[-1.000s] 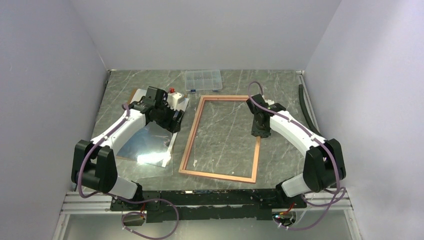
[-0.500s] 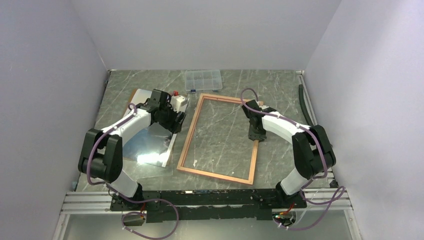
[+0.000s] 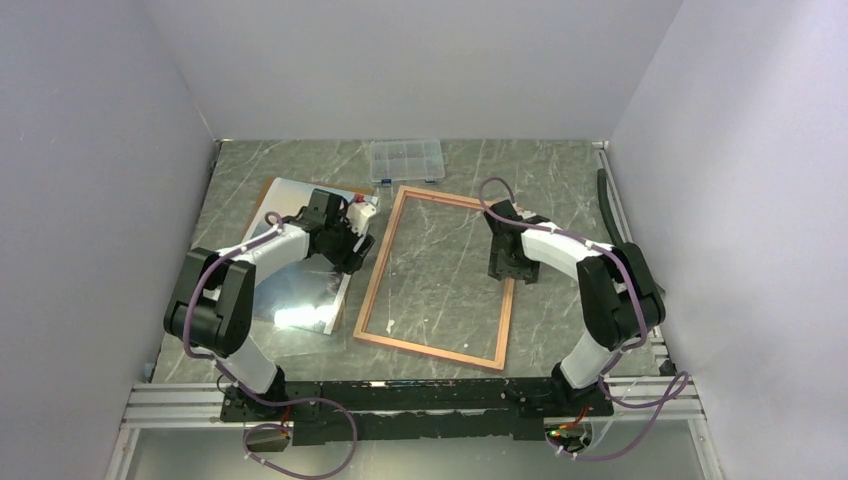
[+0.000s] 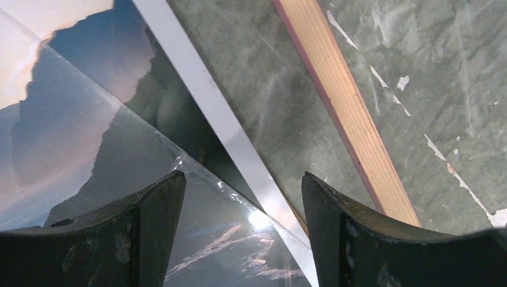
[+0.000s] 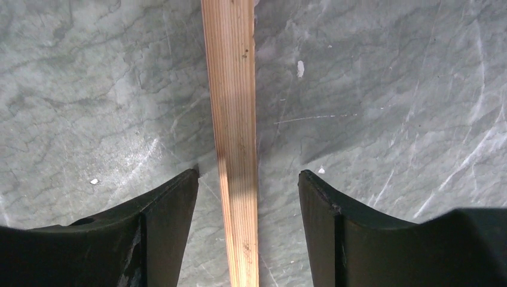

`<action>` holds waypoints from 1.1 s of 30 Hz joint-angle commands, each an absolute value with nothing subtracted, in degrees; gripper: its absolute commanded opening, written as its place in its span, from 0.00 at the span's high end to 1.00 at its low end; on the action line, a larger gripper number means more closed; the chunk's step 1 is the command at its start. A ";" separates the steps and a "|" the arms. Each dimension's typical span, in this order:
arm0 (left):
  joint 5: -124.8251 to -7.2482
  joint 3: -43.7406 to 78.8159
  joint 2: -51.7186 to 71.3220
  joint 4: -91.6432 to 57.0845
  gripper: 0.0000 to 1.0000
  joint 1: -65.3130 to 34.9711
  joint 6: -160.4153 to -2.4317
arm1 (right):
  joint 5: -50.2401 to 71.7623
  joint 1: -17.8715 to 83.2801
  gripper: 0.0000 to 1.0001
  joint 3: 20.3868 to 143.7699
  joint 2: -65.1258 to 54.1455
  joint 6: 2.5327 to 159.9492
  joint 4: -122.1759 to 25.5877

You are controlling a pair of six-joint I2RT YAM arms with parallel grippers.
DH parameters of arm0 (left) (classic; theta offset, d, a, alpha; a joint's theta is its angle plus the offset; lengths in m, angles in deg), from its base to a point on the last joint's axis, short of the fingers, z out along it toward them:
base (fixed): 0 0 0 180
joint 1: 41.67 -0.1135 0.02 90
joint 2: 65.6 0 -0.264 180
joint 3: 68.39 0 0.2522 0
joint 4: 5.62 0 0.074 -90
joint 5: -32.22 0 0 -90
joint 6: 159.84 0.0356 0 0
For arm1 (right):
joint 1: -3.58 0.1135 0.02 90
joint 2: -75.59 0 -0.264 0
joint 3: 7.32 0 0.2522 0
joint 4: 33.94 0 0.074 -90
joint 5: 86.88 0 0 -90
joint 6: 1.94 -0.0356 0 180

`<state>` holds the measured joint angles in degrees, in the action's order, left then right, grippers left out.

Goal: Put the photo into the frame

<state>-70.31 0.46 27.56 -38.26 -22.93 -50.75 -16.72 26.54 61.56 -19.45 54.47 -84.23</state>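
Left jaws are spread with nothing between them, low over the right edge of the photo [image 4: 72, 137]. Right jaws are also spread, straddling the right rail of the frame [image 5: 236, 89] with a gap on each side, so no pinch.

The photo lies flat on the left half of the tabletop [image 3: 560, 170]. What looks like a clear sheet [image 4: 227, 239] covers part of it. A brown board [image 3: 268, 188] pokes out at its far end. The frame lies wood side up mid-tabletop, just beside the photo.

Risks:
- The photo is thin, glossy and flat on a hard top, so the jaws could skid off its edge or crease it.
- They could catch the clear sheet along with it.
- The frame rail is near, so a stray jaw could shove the frame askew.
- Right jaws closing off-centre could drag the rail.

The tabletop is grey-green marble pattern with pale scuffs. Plain white walls stand on three sides. A clear compartment box [image 3: 405, 160] sits at the far edge.
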 commanded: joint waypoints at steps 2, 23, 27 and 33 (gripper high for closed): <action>-67.41 -2.30 26.43 -34.50 0.23 -18.83 -47.70 | -14.36 23.23 0.36 63.04 -21.61 56.18 -81.24; -68.12 -4.62 23.50 -37.33 0.21 -8.01 -49.84 | -10.55 17.75 0.42 81.25 -35.54 62.04 -81.69; -64.41 -1.93 25.40 -37.21 0.20 -8.24 -49.51 | -14.54 17.38 0.36 82.60 -34.51 59.16 -84.56; -72.84 11.55 26.46 -50.19 0.13 -18.00 -51.67 | -20.61 17.72 0.26 79.78 -24.44 54.60 -84.93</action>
